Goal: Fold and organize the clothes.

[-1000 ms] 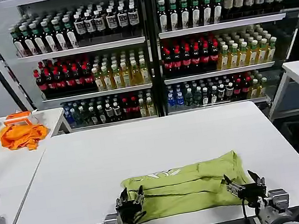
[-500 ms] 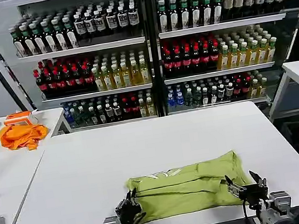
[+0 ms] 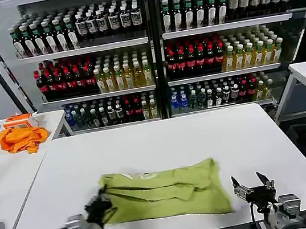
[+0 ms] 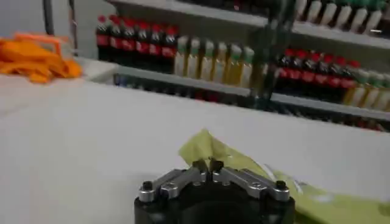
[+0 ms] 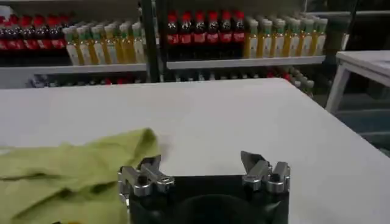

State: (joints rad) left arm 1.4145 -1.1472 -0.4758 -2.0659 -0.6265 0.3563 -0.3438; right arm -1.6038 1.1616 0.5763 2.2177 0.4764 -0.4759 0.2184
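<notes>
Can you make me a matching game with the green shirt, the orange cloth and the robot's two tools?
Things:
1. T-shirt
2. orange cloth
3. left tool
4. right tool

States:
A. open, holding nothing
B. heaped on the side table
C. shut on the shirt's edge
D. folded on the white table

Pairs: 1-D, 2-B, 3-C, 4-A
</notes>
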